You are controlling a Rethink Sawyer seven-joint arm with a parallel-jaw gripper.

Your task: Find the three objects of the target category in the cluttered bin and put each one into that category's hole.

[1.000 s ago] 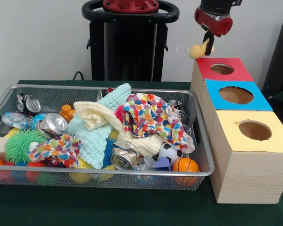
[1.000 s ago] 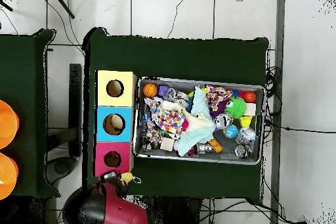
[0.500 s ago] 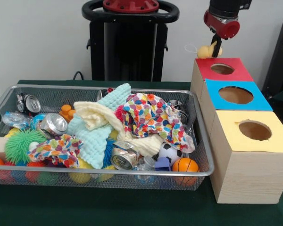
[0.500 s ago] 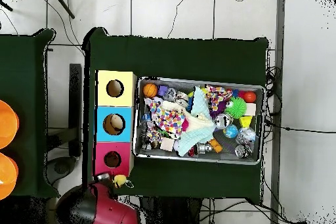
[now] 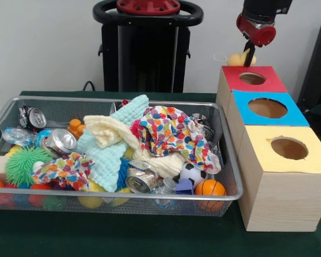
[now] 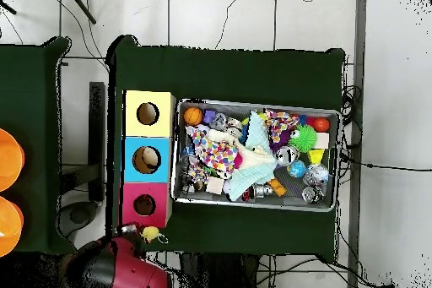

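The yellow toy (image 5: 235, 59) hangs pinched in the gripper (image 5: 250, 53), just behind the red box (image 5: 250, 88) and short of its hole (image 5: 252, 78). We risk dropping it outside the box if we let go here, since 1 thin grip holds it.

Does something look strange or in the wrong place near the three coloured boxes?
Yes. The gripper holds a small yellow toy beside the red box, outside its hole, beyond the box's far edge. Nothing is spilled.
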